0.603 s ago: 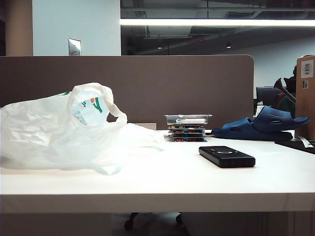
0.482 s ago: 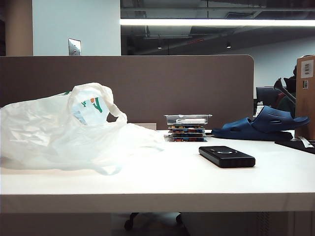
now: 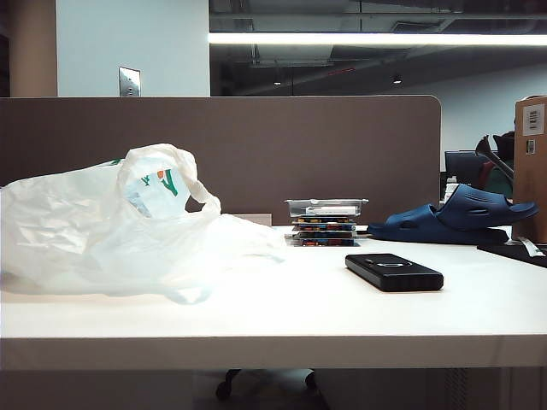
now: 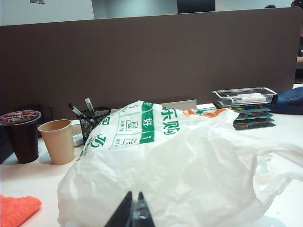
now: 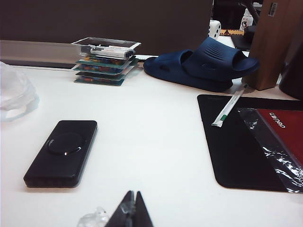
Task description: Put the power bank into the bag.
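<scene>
Black power bank faces the closed, empty right claw; bag faces the closed left claw.

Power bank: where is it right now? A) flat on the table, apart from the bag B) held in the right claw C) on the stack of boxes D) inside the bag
A: the power bank lies flat on the table, apart from the bag; the right claw is shut and empty.

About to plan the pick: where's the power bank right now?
In the exterior view the power bank lies flat on the white table, right of centre, in front of the blue slippers and apart from the bag on the left.
</scene>
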Action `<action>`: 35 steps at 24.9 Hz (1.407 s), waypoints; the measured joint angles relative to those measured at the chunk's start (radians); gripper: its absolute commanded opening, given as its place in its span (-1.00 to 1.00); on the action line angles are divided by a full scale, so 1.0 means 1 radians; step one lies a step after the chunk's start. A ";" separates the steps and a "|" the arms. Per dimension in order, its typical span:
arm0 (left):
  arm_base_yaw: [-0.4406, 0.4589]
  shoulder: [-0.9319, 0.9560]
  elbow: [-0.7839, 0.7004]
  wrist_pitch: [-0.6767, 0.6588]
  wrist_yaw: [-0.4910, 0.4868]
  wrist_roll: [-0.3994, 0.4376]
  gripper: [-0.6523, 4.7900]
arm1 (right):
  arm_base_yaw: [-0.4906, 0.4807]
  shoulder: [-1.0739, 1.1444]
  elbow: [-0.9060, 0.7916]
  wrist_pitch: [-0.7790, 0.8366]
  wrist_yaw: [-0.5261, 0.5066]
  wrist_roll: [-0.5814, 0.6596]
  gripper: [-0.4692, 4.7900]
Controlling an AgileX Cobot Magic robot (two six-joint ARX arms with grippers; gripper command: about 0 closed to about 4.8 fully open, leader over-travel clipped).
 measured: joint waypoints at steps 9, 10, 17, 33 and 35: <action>0.000 0.000 0.000 0.000 0.006 0.000 -0.78 | 0.000 0.000 0.002 0.008 0.000 0.012 -0.86; 0.000 0.000 0.002 0.000 0.019 0.000 -0.78 | 0.000 0.000 0.005 0.009 0.000 0.022 -0.86; 0.000 0.000 0.042 -0.003 0.267 -0.008 -0.78 | 0.000 0.000 0.075 -0.004 0.000 0.053 -0.86; -0.001 0.000 0.149 -0.229 0.541 -0.164 -0.78 | 0.000 0.109 0.496 -0.343 -0.007 0.090 -0.86; 0.000 0.000 0.150 -0.265 0.554 -0.164 -0.78 | 0.000 0.180 0.561 -0.404 -0.016 0.090 -0.86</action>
